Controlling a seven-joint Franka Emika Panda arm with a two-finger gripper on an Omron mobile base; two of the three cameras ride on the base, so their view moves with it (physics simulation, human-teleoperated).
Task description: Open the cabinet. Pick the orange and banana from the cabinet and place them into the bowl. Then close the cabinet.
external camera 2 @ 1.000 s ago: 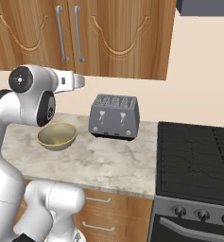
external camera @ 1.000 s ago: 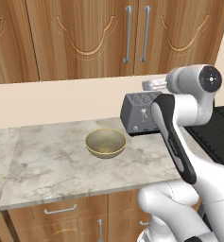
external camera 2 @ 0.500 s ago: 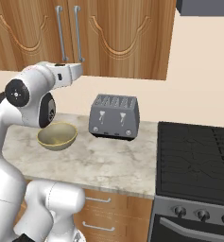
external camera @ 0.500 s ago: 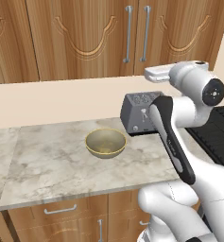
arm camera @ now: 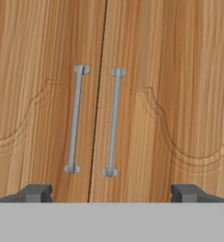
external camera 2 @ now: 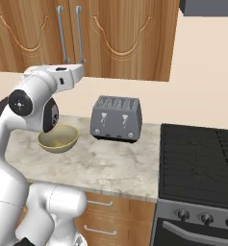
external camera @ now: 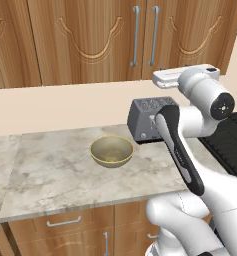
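Doors: two on the cabinet (external camera: 115,40), both shut, meeting at a thin centre seam.
Handles: two long silver bars, the left handle (arm camera: 76,119) and the right handle (arm camera: 113,123), one each side of the seam, close together.
Cabinet look: brown wood with a carved arch on each door; mounted on the wall above the worktop (external camera: 50,175).
Handle axis: long axis vertical in both base views; in the hand view they run top to bottom, leaning slightly.
Bowls: one bowl (external camera: 111,151), round, shallow, olive-tan, glossy inside, nothing in it.
Bowl place: upright on the marble worktop, left of the toaster (external camera: 147,119) in the left base view, near it but apart.
Toasters: one, grey, four slots on top.
Stove: one dark stove (external camera 2: 197,168) at the right end of the worktop.
Hand: the hand (arm camera: 111,193) is released, fingertips (arm camera: 35,193) spread wide, grasping nothing.
Hand place: raised in front of the cabinet doors, facing the two handles, not touching them.
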